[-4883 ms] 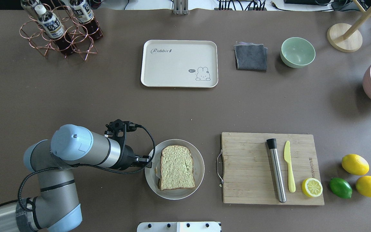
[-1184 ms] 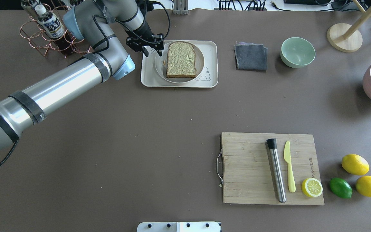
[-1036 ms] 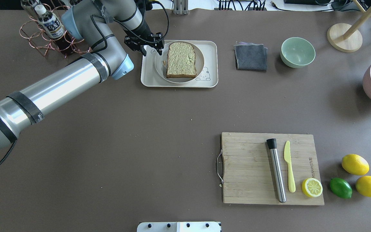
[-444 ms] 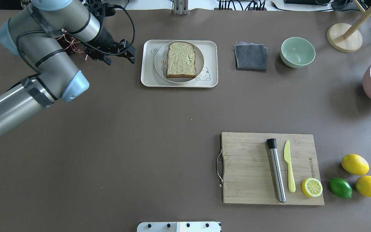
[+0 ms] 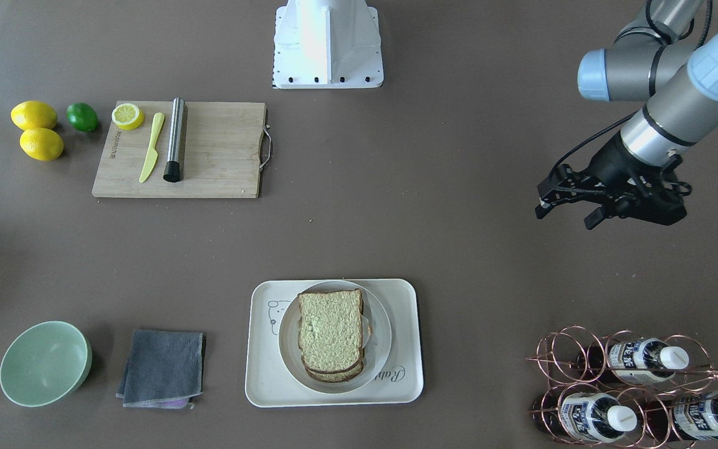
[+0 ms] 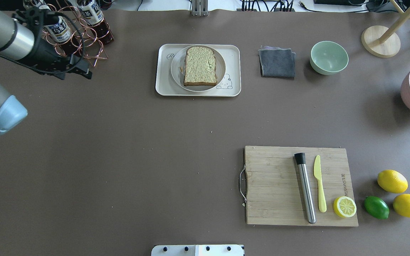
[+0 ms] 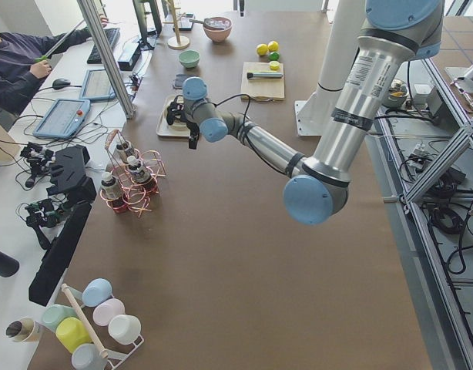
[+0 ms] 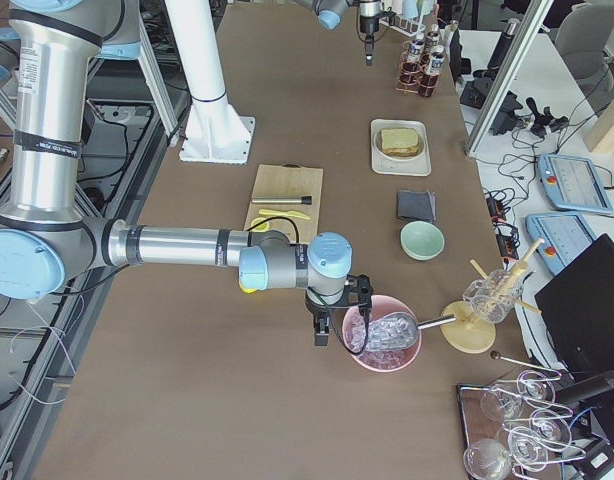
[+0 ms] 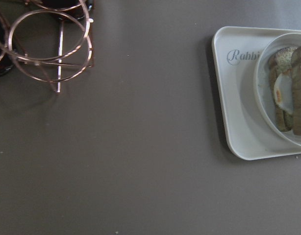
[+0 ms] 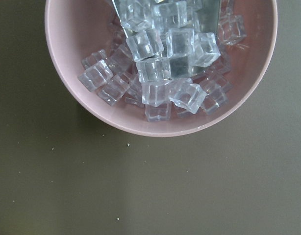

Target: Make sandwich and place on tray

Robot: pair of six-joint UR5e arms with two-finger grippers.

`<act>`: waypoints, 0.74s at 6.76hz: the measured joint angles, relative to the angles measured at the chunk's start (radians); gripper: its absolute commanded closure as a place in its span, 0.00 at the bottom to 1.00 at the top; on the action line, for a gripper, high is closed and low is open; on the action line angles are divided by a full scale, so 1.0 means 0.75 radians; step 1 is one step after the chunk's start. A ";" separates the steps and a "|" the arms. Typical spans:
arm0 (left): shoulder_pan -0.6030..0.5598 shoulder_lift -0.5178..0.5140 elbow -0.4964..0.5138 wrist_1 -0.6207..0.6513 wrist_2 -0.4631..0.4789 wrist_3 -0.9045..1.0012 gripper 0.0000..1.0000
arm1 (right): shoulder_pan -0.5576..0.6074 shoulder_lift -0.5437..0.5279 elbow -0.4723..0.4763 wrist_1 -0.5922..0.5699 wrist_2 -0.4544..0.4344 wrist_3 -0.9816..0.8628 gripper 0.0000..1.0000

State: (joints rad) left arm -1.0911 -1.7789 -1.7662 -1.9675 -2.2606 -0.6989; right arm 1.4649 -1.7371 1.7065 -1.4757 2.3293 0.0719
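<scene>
Front-facing and overhead views, with wrist views. The sandwich (image 5: 331,330) is shown lying flat on a round white plate (image 5: 286,344), and the plate is set inside the tray (image 5: 263,381), which rests on the brown bench (image 5: 434,249) at the side far from the robot's base. Two slices of speckled bread are stacked, the upper one slightly offset from the lower. In the left wrist view a white fried egg (image 9: 284,90) with an orange yolk edge is seen between them. The bear drawing (image 5: 275,310) and the "Rabbit" script (image 9: 238,56) are left partly uncovered by the plate.

The left pincer (image 5: 568,214) is held over bare bench, well apart from the tray and on the robot's left of it. It lies near the copper wire rack (image 9: 60,58) of bottles. Its two fingers are spread wide and nothing is held between them.

The right pincer (image 8: 335,335) is seen in the right-side view. It is positioned just beside a pink bowl (image 10: 160,128) filled with ice cubes (image 10: 160,63). Its jaws are spread wide. The wooden cutting board (image 5: 215,156) lies on the robot's right, well apart from the tray.
</scene>
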 measured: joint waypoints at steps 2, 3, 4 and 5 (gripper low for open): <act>-0.232 0.193 -0.018 0.124 -0.002 0.481 0.02 | 0.000 0.000 -0.022 0.000 -0.001 0.002 0.00; -0.361 0.210 -0.018 0.309 -0.003 0.737 0.02 | 0.000 0.001 -0.031 0.000 -0.001 0.002 0.00; -0.462 0.209 -0.016 0.478 0.000 0.944 0.02 | 0.000 0.004 -0.046 0.000 0.000 0.002 0.00; -0.524 0.232 -0.008 0.563 0.006 1.079 0.02 | 0.000 0.006 -0.063 0.000 0.000 0.002 0.00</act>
State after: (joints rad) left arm -1.4844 -1.6046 -1.7723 -1.5450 -2.2563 0.1106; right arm 1.4650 -1.7325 1.6594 -1.4757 2.3293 0.0736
